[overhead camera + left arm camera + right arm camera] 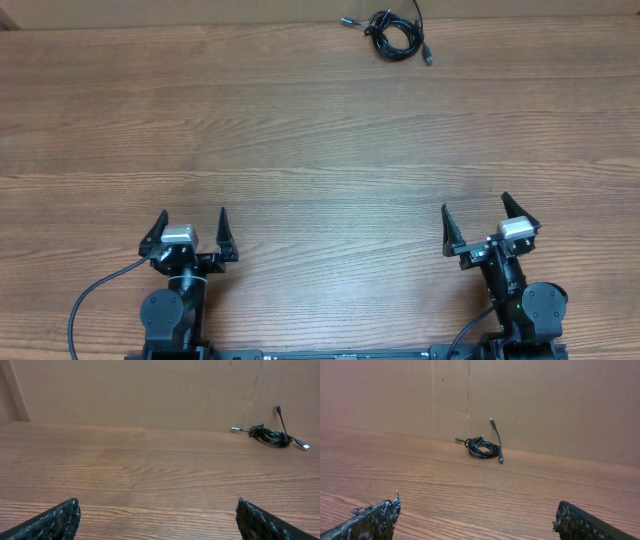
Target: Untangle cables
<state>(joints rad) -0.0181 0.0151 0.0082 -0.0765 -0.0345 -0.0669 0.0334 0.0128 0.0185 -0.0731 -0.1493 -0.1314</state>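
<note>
One small bundle of thin black cords [395, 35] with small plug connectors lies at the far edge of the brown wood-grain tabletop [300, 130], right of centre and close to the plain brown cardboard wall [545, 405] behind it. The cords sit in loose, overlapping loops. Several plug ends [501, 460] stick out of the coil: one to the left, one rising against the wall, one lying to the right. The number of cords in the bundle cannot be told from these views.

Both arms are at the near edge, well apart from the bundle. The left end effector [192, 216] has its fingers spread wide and holds nothing. The right end effector [476, 205] is likewise fully apart and empty, and it stands more nearly in line with the bundle.

The step in hand is judged to be the first reach.

1. Approach from the front, since the wall appears to leave little room behind the coil.
2. Close one end effector on a free plug end and the other on a loop of the coil.
3. Draw the two apart slowly. A sharp pull is likely to tighten the loops into a knot.

No container shows in any view; the cords rest directly on the tabletop.
</note>
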